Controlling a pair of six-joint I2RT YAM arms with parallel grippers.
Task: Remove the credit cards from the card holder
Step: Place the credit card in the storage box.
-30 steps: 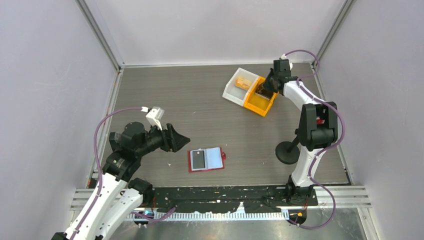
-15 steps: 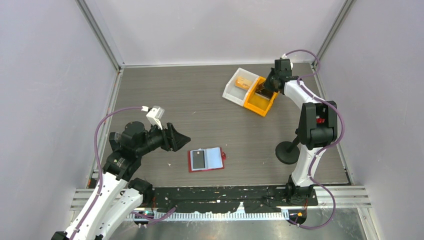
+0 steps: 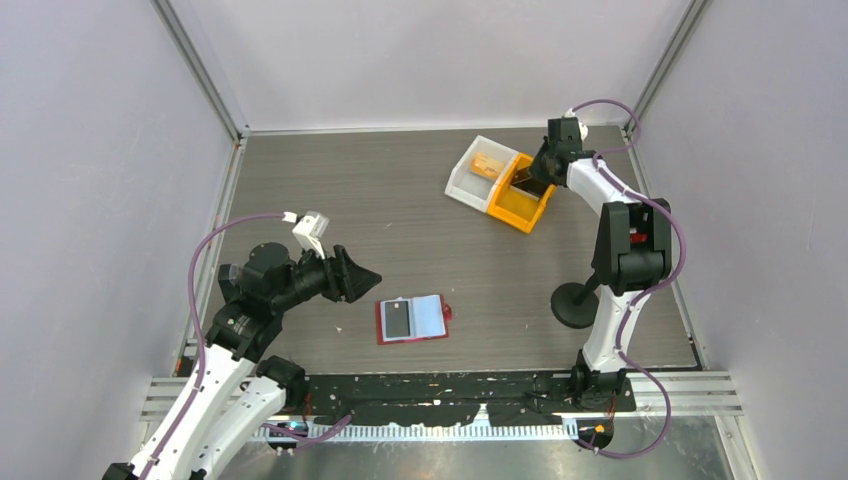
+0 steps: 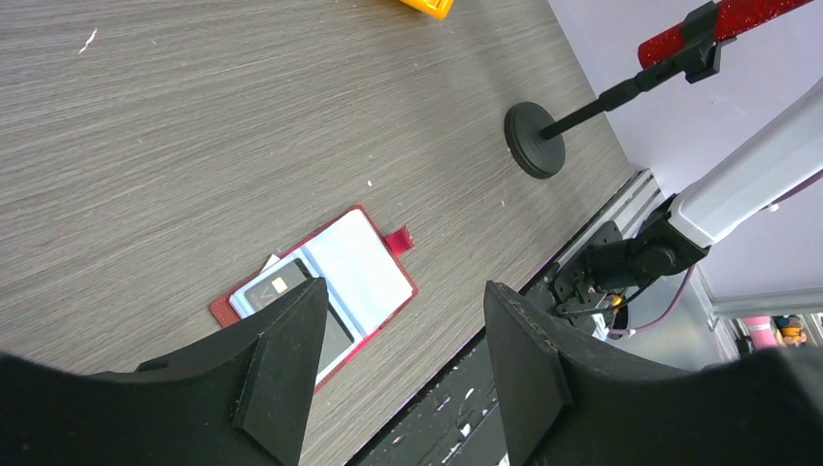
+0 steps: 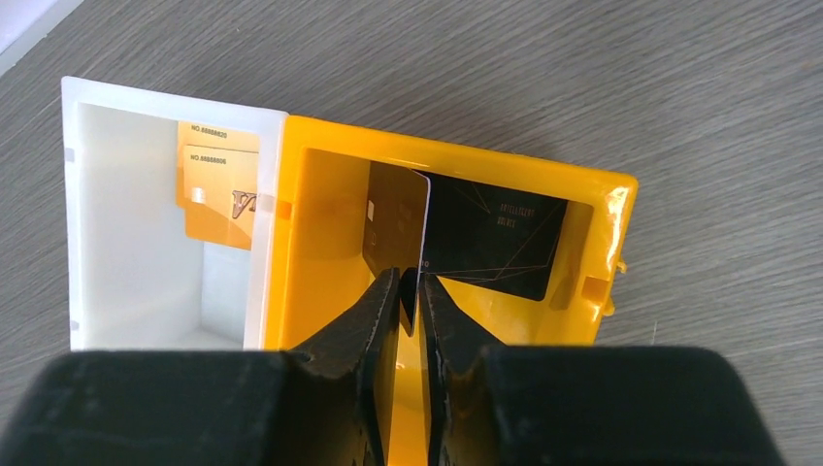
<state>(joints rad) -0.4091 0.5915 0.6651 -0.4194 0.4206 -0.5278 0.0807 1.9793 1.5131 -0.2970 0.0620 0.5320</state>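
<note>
The red card holder [image 3: 413,319] lies open on the table near the front, pale lining up, with a dark card [image 3: 398,320] in its left half; both also show in the left wrist view, holder [image 4: 374,277] and card [image 4: 281,288]. My left gripper [image 3: 366,275] is open and empty, just left of the holder and above the table. My right gripper [image 3: 530,176] is over the orange bin [image 3: 515,210], opening around a dark card [image 5: 396,218] on edge. A black card [image 5: 500,238] lies in that bin. Orange-tan cards [image 5: 218,184] lie in the white bin [image 5: 126,223].
The white bin [image 3: 470,178] and the orange bin stand side by side at the back right. A black round-based stand [image 3: 575,304] with a red rod stands beside the right arm. Enclosure walls rise at the left, right and back.
The right arm has shifted very slightly over the orange bin with the card between its jaws. The left arm and the card holder have not moved.
</note>
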